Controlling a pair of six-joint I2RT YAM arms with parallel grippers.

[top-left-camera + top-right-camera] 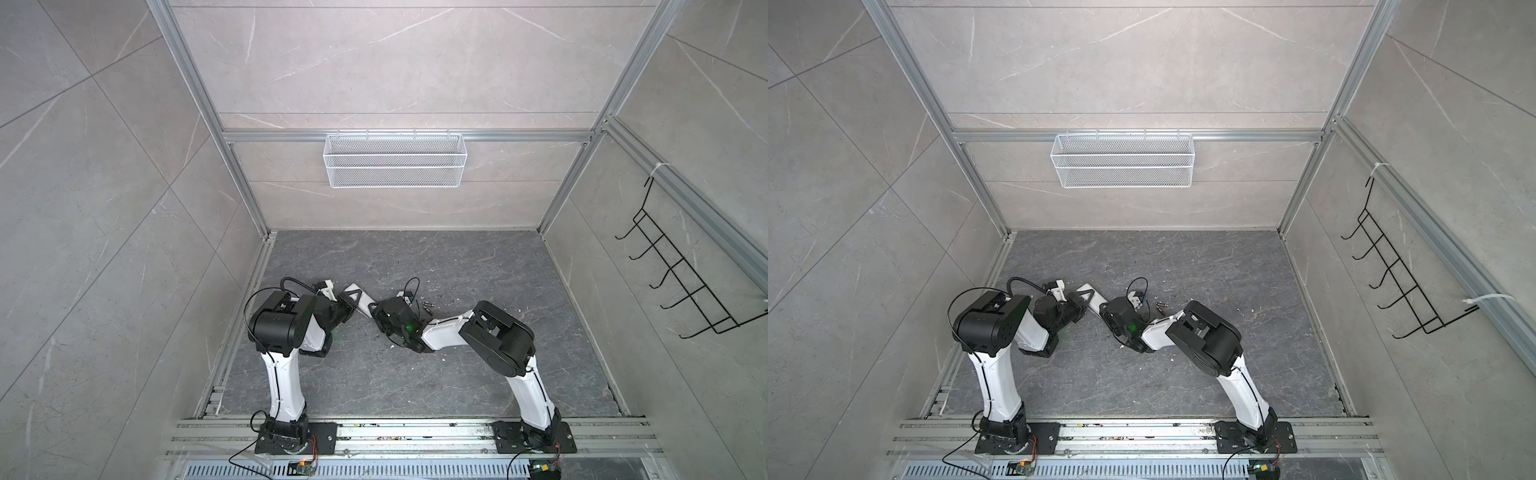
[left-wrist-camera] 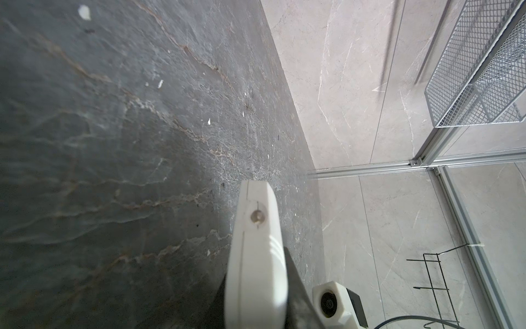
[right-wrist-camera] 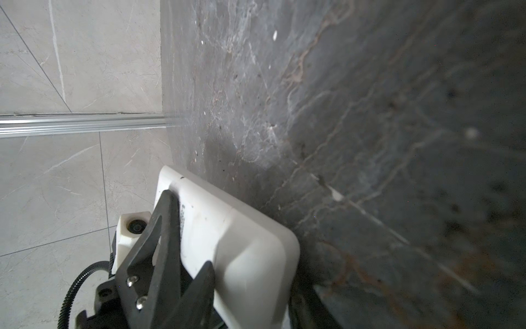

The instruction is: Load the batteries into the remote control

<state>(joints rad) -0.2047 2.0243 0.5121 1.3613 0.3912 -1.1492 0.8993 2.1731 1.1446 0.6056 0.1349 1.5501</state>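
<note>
The white remote control (image 1: 360, 297) (image 1: 1095, 297) is held up off the dark table between the two arms. My left gripper (image 1: 347, 302) (image 1: 1082, 302) (image 2: 256, 313) is shut on one end of it, and the left wrist view shows the handset edge-on (image 2: 256, 256). My right gripper (image 1: 375, 309) (image 1: 1107, 310) (image 3: 252, 299) straddles the other end. One dark finger (image 3: 203, 282) lies against the remote's plain back (image 3: 227, 239); whether the jaws clamp it does not show. The batteries (image 1: 428, 308) (image 1: 1161, 306) lie together on the table, just right of the right gripper.
White specks of debris (image 1: 524, 309) dot the dark marbled table (image 1: 415, 386). A white mesh basket (image 1: 395, 160) hangs on the back wall and a black wire hook rack (image 1: 681, 286) on the right wall. Aluminium rails border the table.
</note>
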